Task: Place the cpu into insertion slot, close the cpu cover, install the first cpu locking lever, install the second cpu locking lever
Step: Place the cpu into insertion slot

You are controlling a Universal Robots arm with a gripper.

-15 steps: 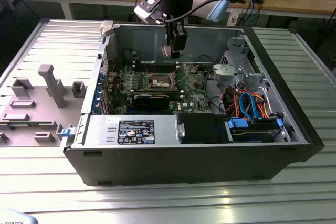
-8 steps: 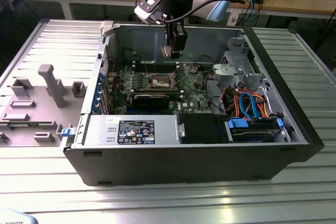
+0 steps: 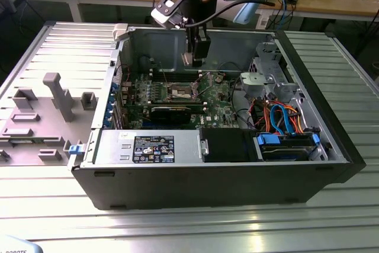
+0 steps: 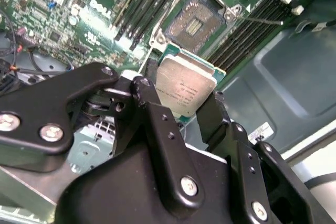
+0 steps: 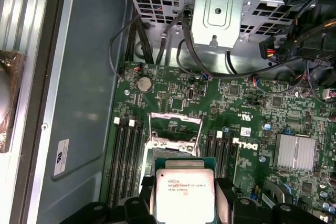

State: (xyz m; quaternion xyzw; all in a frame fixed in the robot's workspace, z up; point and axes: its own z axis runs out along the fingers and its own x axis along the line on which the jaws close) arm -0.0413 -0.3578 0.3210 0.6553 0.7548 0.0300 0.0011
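While the arm reaches down into the open computer case (image 3: 177, 185), its hand (image 3: 190, 58) hangs above the green motherboard (image 3: 224, 103), close to the case's far wall in the exterior view. The case lies on its side on a ribbed metal desk (image 3: 177, 229), and a grey moulded fixture (image 3: 41, 119) sits on the desk at the exterior view's left.

The hand is closed on the cpu (image 4: 186, 85). In the second wrist view, its two black fingers (image 4: 151, 106) press against opposite edges of the chip, and the silvery top faces the camera. The first wrist view shows the same grasp, with the cpu (image 5: 184, 195) held flat between the fingers (image 5: 144, 190) and its green edge showing along one side.

The cpu is clear of the board and not seated. The insertion slot (image 4: 195, 23) lies uncovered on the motherboard below it, with its dark centre and silver rim in plain sight, and long black memory slots (image 4: 149, 1) run on either side. In the exterior view the slot (image 3: 179, 92) sits lower than the hand and slightly nearer the camera.

In the first wrist view a thin silver frame (image 5: 176, 116) stands over the socket just beyond the chip. It looks like the cpu cover swung open, though the angle makes that hard to confirm. A finned heat sink (image 5: 296, 153) sits on the board to one side, and a metal drive cage (image 5: 220, 9) stands past the board's end.
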